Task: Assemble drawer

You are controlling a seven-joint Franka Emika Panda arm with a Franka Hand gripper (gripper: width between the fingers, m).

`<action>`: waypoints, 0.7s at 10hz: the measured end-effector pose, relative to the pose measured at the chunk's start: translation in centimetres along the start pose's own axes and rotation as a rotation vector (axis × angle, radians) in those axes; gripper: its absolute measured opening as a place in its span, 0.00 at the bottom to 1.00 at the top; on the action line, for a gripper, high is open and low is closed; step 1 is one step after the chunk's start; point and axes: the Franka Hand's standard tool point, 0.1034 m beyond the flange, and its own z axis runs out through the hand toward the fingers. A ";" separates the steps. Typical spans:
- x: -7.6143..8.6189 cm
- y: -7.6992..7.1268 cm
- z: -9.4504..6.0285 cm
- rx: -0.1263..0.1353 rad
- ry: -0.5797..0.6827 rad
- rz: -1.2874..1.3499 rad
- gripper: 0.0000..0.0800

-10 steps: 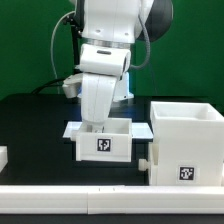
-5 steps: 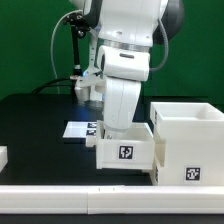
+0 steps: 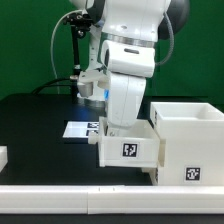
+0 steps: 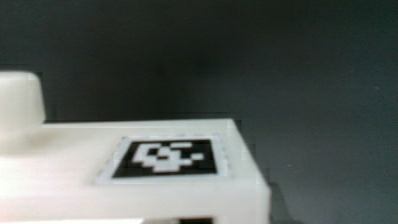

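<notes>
Gripping a knobbed tray (image 3: 128,150) lifted off the tabletop (image 3: 40,120), our end effector (image 3: 118,128) (fingers hidden behind the arm) holds it just beside the casing (image 3: 188,145), so we should square it with the opening before pushing.

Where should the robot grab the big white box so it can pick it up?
Probably a thin side wall of the casing, from above. It sits upright with its top open, so one of the jaws can slip inside and one outside. The whole box looks too wide.

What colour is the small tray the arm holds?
White plastic tray, with a black-and-white square tag; clearest in the exterior view.
</notes>
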 end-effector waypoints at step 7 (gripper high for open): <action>0.5 0.0 -0.6 0.001 0.003 -0.009 0.05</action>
